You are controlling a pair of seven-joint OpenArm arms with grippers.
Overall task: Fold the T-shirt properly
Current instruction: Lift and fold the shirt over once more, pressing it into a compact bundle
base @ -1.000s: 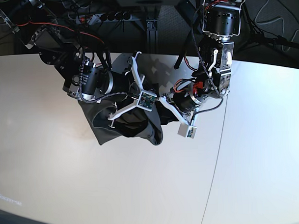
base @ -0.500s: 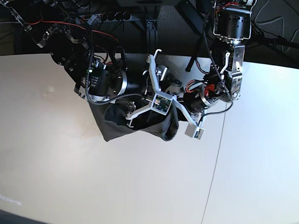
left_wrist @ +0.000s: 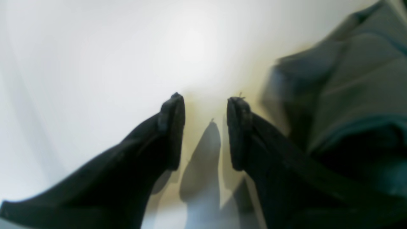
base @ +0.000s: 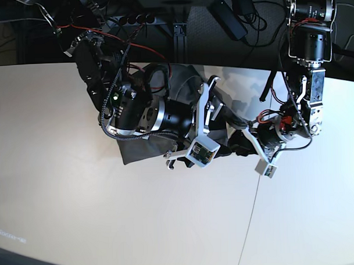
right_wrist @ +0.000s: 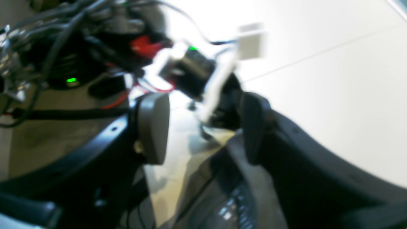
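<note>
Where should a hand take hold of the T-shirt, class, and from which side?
Probably at the T-shirt's near edge, where a bare strip of cloth lies flat on the table. Come from the open table in front, low, pinching edge-on. The rest is bunched under the arms, so its hems and folds cannot be judged.

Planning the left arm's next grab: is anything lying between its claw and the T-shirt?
Nothing visible does. The left claw stands open over bare table, and the T-shirt lies just beside it, with only table surface between them.
</note>
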